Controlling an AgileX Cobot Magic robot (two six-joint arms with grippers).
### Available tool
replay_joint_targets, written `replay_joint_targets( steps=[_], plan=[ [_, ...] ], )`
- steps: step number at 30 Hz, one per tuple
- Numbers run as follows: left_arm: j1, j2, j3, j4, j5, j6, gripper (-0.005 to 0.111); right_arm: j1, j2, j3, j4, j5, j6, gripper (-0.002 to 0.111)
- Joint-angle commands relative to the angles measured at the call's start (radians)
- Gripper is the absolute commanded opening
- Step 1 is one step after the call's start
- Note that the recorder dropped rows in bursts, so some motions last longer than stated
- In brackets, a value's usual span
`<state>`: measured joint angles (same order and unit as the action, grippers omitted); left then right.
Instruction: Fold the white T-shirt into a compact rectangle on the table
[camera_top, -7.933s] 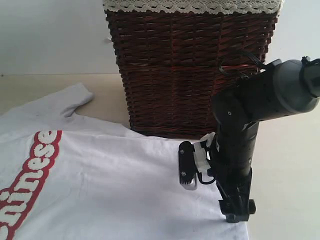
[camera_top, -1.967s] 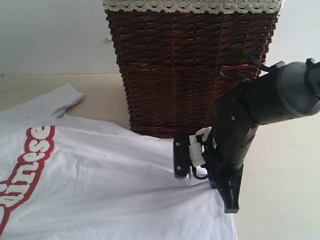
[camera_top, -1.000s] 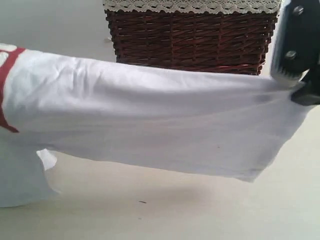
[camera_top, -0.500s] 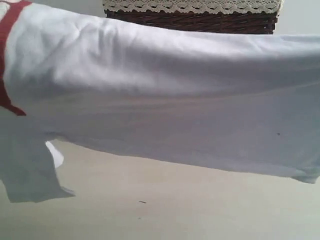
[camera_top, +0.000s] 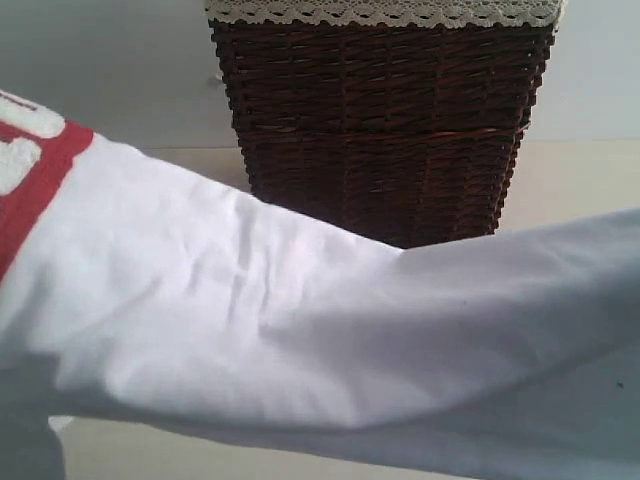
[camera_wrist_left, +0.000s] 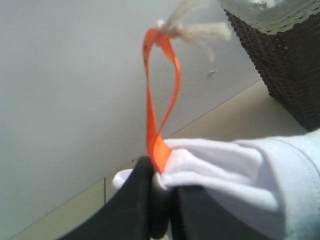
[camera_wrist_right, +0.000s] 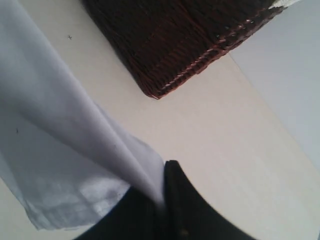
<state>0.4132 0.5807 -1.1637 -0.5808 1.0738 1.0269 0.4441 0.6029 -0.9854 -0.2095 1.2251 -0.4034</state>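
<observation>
On my ext cam the white T-shirt (camera_top: 300, 340) fills most of the lower frame. It's stretched L to R as a sagging band, held up off the table (camera_top: 585, 180), w/ a strip of bare tabletop showing under its bottom edge at lower left. The red band w/ fuzzy white lettering (camera_top: 30, 165) sits at the far left, cut off by the frame edge. Behind the cloth stands the dark wicker basket (camera_top: 380, 120), lace trim (camera_top: 380, 12) along its top; the tee hides its base. Neither arm shows in the ext view. L wrist cam: left gripper (camera_wrist_left: 161, 175) is clenched on a bunched fold of the T-shirt (camera_wrist_left: 225, 170). The orange tag (camera_wrist_left: 160, 100) loops up from right at the pinch, w/ a frayed pale thread at its top. R wrist cam: right gripper (camera_wrist_right: 162, 192) is pinched tight on an edge of the T-shirt (camera_wrist_right: 60, 150), cloth draping away from the fingers above the table, basket corner nearby.
</observation>
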Motion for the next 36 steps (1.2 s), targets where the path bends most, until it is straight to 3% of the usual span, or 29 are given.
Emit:
replay_joint_targets(
  steps=[1, 6, 9, 11, 15, 19, 22, 26, 29, 33, 35, 36],
  plan=[
    [-0.006, -0.026, 0.001, 0.026, -0.001, -0.019, 0.0, -0.002, -0.061, 0.001, 0.03, -0.004, 0.006, 0.0],
    [-0.006, -0.011, 0.006, -0.018, 0.085, -0.038, 0.0, -0.002, -0.076, 0.001, 0.05, -0.004, 0.026, 0.0],
    [-0.006, 0.014, 0.056, 0.023, 0.147, -0.194, 0.0, -0.002, -0.046, 0.012, 0.044, -0.004, 0.146, 0.0],
    [-0.006, 0.033, 0.124, 0.075, 0.147, -0.282, 0.0, -0.002, 0.004, 0.039, 0.041, -0.004, 0.24, 0.0],
    [-0.017, 0.038, 0.317, 0.084, 0.147, -0.267, 0.0, -0.002, 0.158, 0.114, 0.058, -0.004, 0.309, 0.0],
    [-0.017, 0.052, 0.508, 0.073, -0.063, -0.193, 0.0, -0.002, 0.353, 0.155, -0.021, -0.004, 0.341, 0.0],
    [-0.017, 0.091, 0.613, 0.02, -0.296, -0.034, 0.0, -0.002, 0.457, 0.155, -0.144, -0.061, 0.499, 0.0],
    [-0.017, 0.185, 0.712, -0.143, -0.601, 0.353, 0.0, -0.002, 0.578, 0.155, -0.217, -0.259, 0.613, 0.0],
    [-0.032, 0.284, 0.742, -0.406, -0.699, 0.626, 0.0, -0.002, 0.67, 0.155, -0.257, -0.36, 0.644, 0.0],
    [-0.095, 0.453, 0.724, -0.82, -0.711, 1.031, 0.001, -0.002, 0.782, 0.153, -0.431, -0.412, 0.796, 0.0],
    [-0.121, 0.564, 0.688, -0.878, -0.742, 1.07, 0.014, -0.002, 0.841, 0.153, -0.615, -0.449, 0.976, 0.0],
    [-0.124, 0.639, 0.643, -0.878, -0.743, 1.07, 0.028, -0.002, 0.874, 0.153, -0.691, -0.492, 1.039, 0.0]
  ],
)
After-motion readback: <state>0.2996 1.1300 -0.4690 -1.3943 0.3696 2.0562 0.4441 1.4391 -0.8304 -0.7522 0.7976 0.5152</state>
